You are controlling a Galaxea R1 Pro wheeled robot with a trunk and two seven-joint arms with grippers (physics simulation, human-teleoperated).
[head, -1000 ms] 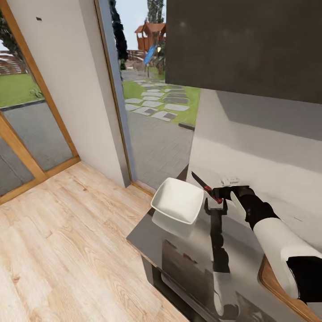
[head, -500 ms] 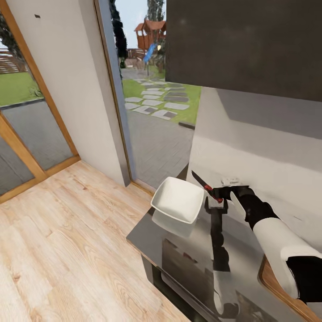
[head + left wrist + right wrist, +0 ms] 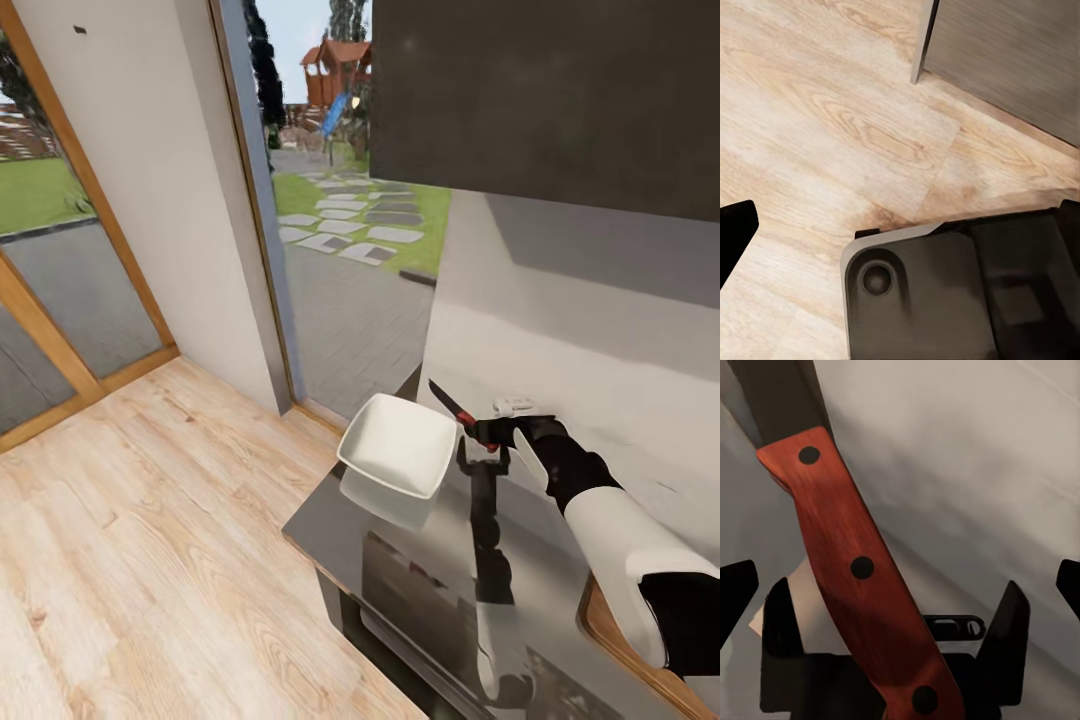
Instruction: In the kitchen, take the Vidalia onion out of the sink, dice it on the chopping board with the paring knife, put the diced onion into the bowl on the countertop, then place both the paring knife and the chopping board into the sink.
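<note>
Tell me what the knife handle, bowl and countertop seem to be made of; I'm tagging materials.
Paring knife handle: reddish wood by its grain, with three dark rivets. Bowl: plain glossy white, probably ceramic. Countertop: polished grey, stone or steel, mirroring the right gripper.

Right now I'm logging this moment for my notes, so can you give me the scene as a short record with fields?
place: end of a grey countertop beside a glass door
right gripper: open around the knife, above the countertop
knife: red handle between the open fingers, dark blade pointing up toward the bowl
bowl: white, empty, at the countertop's end
left gripper: over the wooden floor; state unclear
onion, board, sink: unseen
</note>
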